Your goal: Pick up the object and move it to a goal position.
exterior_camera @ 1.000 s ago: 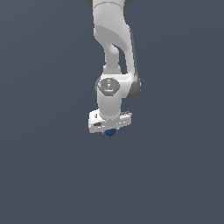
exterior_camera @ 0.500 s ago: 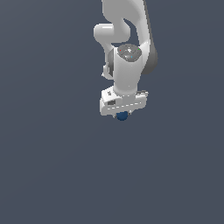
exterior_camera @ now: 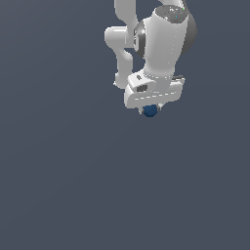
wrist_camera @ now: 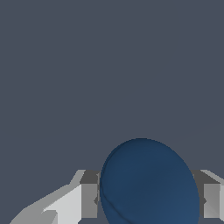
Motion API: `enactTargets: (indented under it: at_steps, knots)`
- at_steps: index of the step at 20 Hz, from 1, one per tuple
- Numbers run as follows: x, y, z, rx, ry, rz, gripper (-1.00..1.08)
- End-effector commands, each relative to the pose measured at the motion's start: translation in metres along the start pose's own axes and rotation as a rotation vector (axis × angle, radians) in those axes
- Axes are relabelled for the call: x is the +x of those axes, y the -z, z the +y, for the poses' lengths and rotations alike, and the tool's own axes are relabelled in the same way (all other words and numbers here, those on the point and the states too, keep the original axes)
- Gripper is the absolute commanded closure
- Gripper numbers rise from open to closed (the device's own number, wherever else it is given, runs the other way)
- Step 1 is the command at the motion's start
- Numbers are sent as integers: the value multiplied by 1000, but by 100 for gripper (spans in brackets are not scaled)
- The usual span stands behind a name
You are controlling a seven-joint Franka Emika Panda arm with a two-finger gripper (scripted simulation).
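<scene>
The object, a small dark blue ball (exterior_camera: 150, 111), hangs just under the white hand of the arm in the exterior view. My gripper (exterior_camera: 151, 110) is shut on it. In the wrist view the ball (wrist_camera: 148, 183) fills the space between the two grey fingers (wrist_camera: 89, 199), which press on it from both sides. Most of the fingers are hidden behind the hand in the exterior view.
The white arm (exterior_camera: 161, 44) reaches down from the upper edge of the exterior view. Around it there is only a plain dark grey-blue surface (exterior_camera: 73, 185).
The arm has carried the ball toward the exterior view's right and upward, and the hand looks larger now. The grip on the ball is unchanged.
</scene>
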State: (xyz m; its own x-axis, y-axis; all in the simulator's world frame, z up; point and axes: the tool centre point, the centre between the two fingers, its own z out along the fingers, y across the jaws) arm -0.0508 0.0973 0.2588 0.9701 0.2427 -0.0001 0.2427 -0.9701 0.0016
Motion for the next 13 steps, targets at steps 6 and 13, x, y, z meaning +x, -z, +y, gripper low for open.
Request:
enactTargets:
  at_steps: [6, 13]
  knots:
    - [-4, 29, -20, 1, -1, 0, 108]
    - [-3, 28, -19, 2, -1, 0, 108]
